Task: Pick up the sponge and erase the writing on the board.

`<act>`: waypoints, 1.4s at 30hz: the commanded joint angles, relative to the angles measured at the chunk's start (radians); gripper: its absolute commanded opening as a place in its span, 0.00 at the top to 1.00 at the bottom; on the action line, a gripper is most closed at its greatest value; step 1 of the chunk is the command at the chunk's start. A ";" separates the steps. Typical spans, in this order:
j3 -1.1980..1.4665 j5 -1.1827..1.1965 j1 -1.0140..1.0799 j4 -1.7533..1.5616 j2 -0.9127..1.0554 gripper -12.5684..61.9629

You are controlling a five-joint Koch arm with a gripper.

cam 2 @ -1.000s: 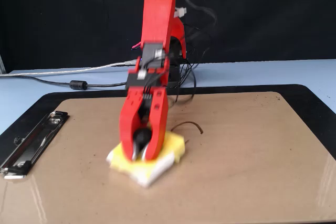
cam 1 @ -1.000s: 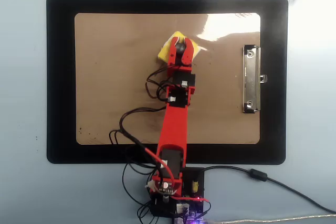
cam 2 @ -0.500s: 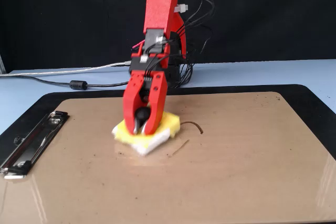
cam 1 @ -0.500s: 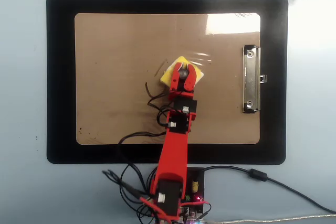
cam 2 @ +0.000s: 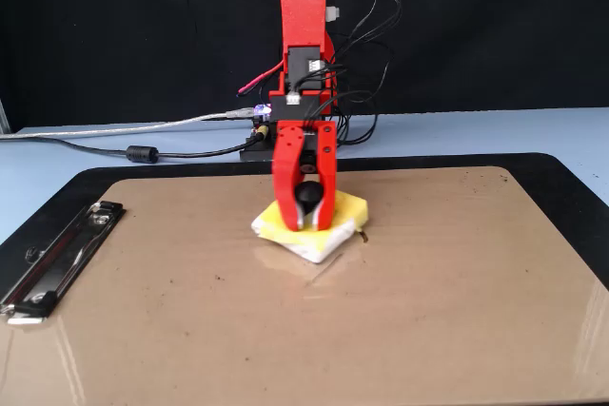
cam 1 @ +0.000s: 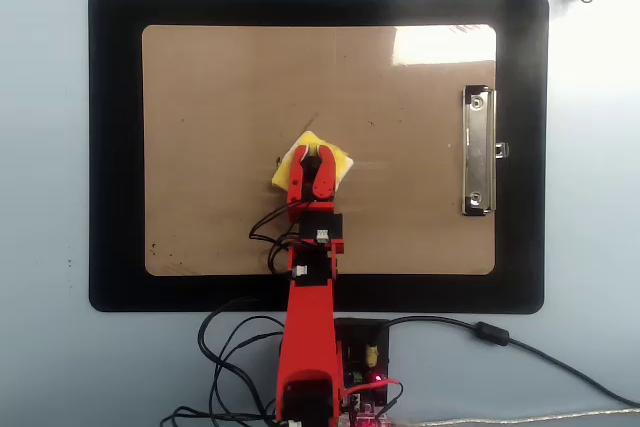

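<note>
The yellow sponge point(cam 1: 341, 159) with a white edge layer lies flat on the tan board point(cam 1: 220, 97), near its middle. In the fixed view the sponge point(cam 2: 348, 208) sits under the red arm on the board point(cam 2: 428, 282). My gripper point(cam 1: 313, 153) reaches down onto it, and its jaws are closed around the black knob point(cam 2: 306, 196). The gripper also shows in the fixed view point(cam 2: 306, 222). Of the writing, only a tiny dark stroke point(cam 2: 363, 231) shows at the sponge's edge. Any other strokes are hidden or not visible.
The board lies on a larger black mat point(cam 1: 115, 147). The silver clip point(cam 1: 478, 152) is at the board's right end in the overhead view and at the left in the fixed view point(cam 2: 52, 259). The arm's base electronics point(cam 1: 365, 357) and cables lie behind the mat.
</note>
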 commanded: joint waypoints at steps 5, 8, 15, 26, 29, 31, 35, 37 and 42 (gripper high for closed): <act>-0.383 -0.052 -0.077 -0.015 -0.348 0.94; -0.321 -0.044 -0.064 -0.015 -0.310 0.94; 0.187 -0.046 -0.025 -0.020 0.186 0.94; -0.376 -0.031 0.095 -0.221 -0.425 0.94; -0.117 -0.026 0.094 -0.222 -0.212 0.94; 0.118 -0.026 0.089 -0.222 0.017 0.94; 0.477 0.008 0.080 -0.198 0.448 0.94; 0.479 0.028 0.069 -0.179 0.451 0.94; 0.172 0.025 -0.043 -0.184 0.081 0.94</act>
